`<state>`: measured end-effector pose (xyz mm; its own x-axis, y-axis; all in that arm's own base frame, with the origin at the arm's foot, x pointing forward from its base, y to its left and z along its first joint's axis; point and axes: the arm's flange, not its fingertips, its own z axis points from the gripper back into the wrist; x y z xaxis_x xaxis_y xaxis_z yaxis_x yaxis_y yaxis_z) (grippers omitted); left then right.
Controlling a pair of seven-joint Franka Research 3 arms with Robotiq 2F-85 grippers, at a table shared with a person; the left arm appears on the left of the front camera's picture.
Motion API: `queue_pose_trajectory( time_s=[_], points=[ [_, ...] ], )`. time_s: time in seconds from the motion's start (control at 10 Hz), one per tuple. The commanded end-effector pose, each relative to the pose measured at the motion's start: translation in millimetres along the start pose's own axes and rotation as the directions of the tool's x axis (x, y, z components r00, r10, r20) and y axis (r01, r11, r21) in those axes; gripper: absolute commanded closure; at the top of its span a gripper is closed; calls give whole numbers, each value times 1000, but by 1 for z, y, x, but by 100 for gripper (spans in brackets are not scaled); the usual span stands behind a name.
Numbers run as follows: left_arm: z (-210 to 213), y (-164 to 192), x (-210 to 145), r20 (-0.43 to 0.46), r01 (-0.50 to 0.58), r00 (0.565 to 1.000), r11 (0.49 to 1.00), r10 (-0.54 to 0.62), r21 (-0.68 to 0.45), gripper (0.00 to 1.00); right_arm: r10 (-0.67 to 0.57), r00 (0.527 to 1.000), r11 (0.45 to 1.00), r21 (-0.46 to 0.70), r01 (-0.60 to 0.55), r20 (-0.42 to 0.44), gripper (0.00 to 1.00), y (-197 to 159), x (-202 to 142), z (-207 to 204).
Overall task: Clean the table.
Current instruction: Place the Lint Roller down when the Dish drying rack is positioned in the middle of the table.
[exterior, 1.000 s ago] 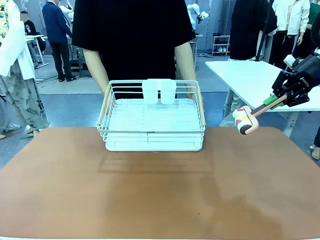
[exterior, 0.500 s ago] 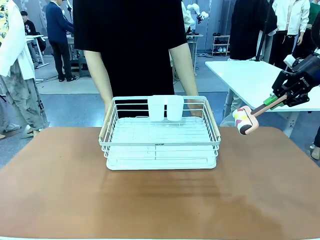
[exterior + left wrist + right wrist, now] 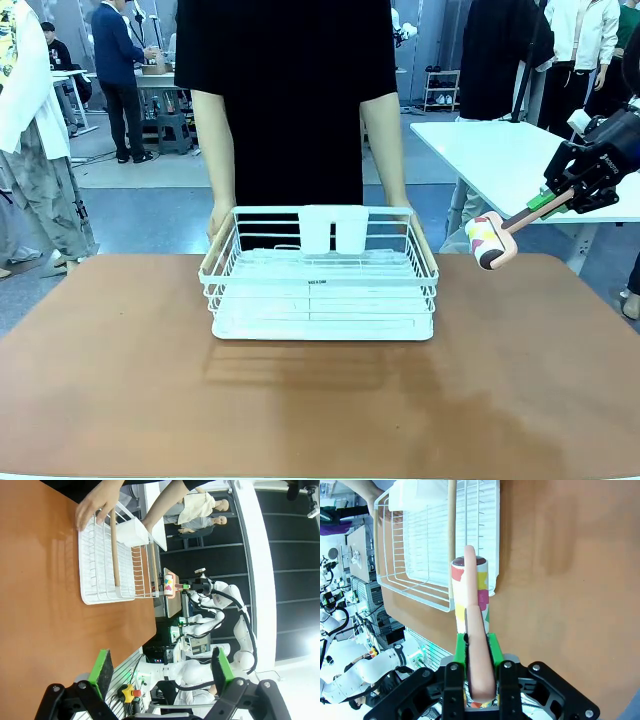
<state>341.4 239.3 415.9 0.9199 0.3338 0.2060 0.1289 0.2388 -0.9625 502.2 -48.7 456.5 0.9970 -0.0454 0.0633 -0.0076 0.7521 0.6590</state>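
The table (image 3: 320, 410) has a bare reddish-brown top, also seen in the left wrist view (image 3: 40, 610) and below the right wrist (image 3: 560, 555). My right gripper (image 3: 543, 204) hangs above the table's far right corner, shut on the pink handle of a lint roller (image 3: 488, 241) with a colourful patterned head. From the right wrist, the gripper (image 3: 477, 647) clamps that handle and the lint roller (image 3: 470, 590) points toward the basket. My left gripper (image 3: 161, 667) is open, holding nothing, back from the table edge.
A white wire basket (image 3: 320, 287) sits on the far middle of the table, and a person's hands (image 3: 218, 222) grip its two far corners. A white cup holder hangs on its far rim. A white-topped table (image 3: 500, 150) stands beyond the right corner.
The person has brought the basket nearer to me and slightly right. My right gripper and the roller have stayed still.
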Motion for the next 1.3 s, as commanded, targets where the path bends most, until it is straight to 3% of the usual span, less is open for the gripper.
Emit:
queue_pose_trajectory(
  time_s=[0.0,0.4,0.5,0.6,0.7,0.8,1.0,1.2],
  points=[
    [2,-1,-2,5,5,1000,1000,-5,-10,0,-11,1000,1000,1,11,1,79,2,0,0],
    [2,-1,-2,5,5,1000,1000,-5,-10,0,0,1000,1000,0,0,0,79,0,0,0],
    [2,-1,-2,5,5,1000,1000,-5,-10,0,-106,988,994,-4,107,116,79,6,7,0],
    [2,-1,-2,5,5,1000,1000,-5,-10,0,-276,928,961,63,269,249,79,6,11,-8],
    [2,-1,-2,5,5,1000,1000,-5,-10,0,-371,868,928,105,357,329,79,3,5,-9],
    [2,-1,-2,5,5,1000,1000,-5,-10,0,-437,828,899,147,412,351,79,5,1,-10],
    [2,-1,-2,5,5,1000,1000,-5,-10,0,-638,627,764,263,589,447,79,7,3,-9],
    [2,-1,-2,5,5,1000,1000,-5,-10,0,-738,447,649,353,674,505,79,5,11,-24]
  ],
)
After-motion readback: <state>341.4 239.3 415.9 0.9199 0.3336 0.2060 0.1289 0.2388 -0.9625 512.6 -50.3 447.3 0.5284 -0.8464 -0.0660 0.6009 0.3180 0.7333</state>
